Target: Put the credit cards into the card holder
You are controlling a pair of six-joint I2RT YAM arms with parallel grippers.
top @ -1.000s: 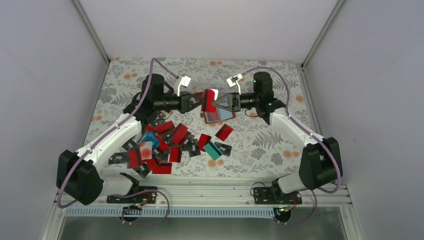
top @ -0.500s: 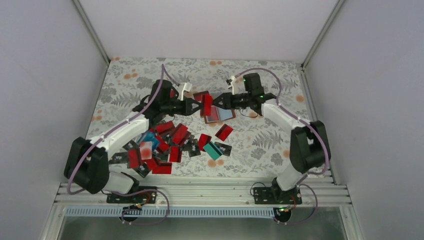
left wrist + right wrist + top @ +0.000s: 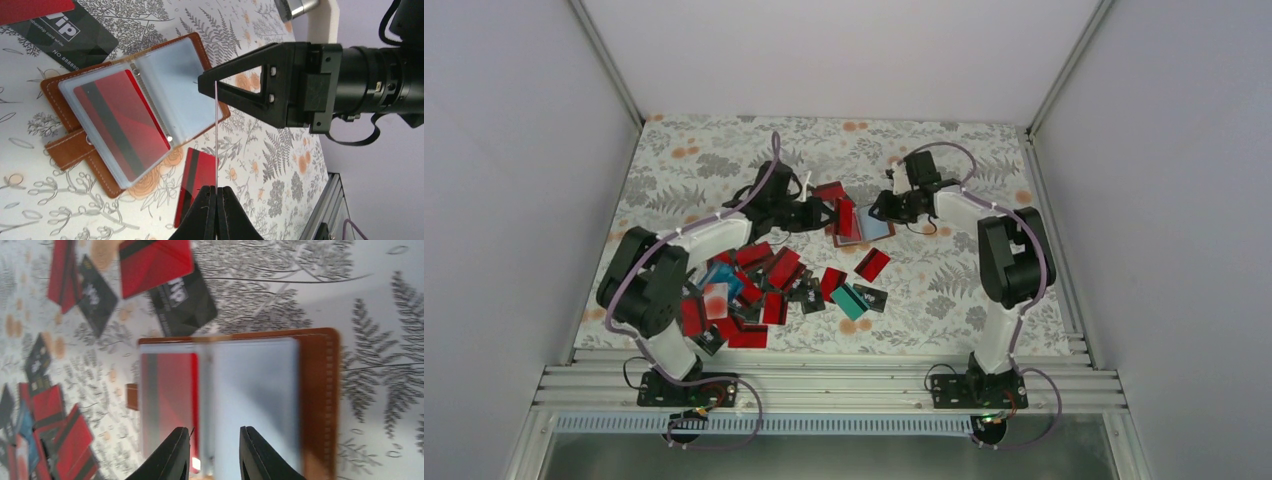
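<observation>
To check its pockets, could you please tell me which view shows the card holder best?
Left wrist: the card holder lies open, sharp, one red card pocketed. Right wrist blurs it; top external shows it tiny.

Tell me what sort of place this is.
Probably a robot lab test booth: plain white walls enclose the workspace, the left arm and right arm are bolted to an aluminium rail, and credit cards lie scattered on a floral tablecloth.
</observation>
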